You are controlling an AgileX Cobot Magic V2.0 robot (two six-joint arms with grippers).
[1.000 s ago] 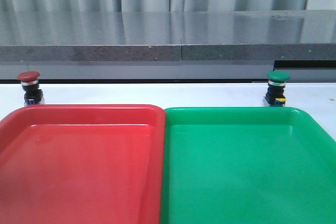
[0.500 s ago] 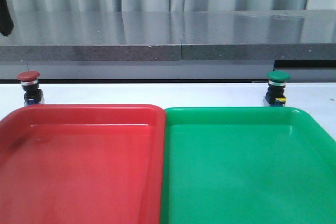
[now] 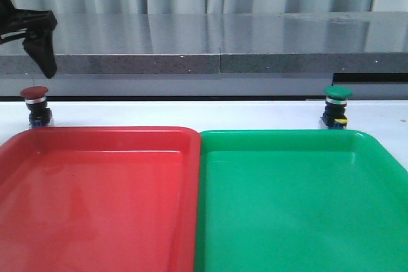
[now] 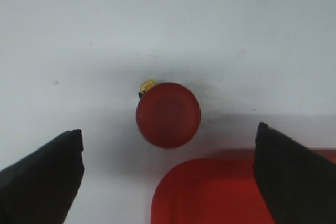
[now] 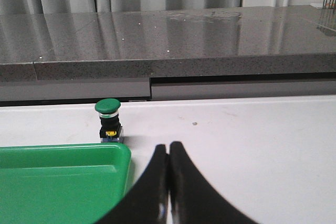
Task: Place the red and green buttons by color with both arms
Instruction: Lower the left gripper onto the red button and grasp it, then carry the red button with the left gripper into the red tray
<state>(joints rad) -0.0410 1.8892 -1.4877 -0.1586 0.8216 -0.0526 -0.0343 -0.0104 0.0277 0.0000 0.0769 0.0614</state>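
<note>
The red button (image 3: 34, 103) stands on the white table behind the far left corner of the red tray (image 3: 108, 131). My left gripper (image 3: 39, 46) hangs above it at the front view's upper left edge. From the left wrist I look straight down on the button's red cap (image 4: 168, 115); the left gripper (image 4: 167, 132) is open, its fingers wide to either side and not touching. The green button (image 3: 336, 105) stands behind the green tray (image 3: 280, 134). My right gripper (image 5: 168, 146) is shut and empty over bare table, near the green button (image 5: 108, 119).
The two trays sit side by side and fill the near part of the table. A grey stone ledge (image 3: 217, 49) runs along the back behind both buttons. A corner of the red tray (image 4: 210, 192) lies just beside the red button.
My left gripper has come into the front view from the upper left edge and now hangs over the red button. Buttons and trays have not moved.
</note>
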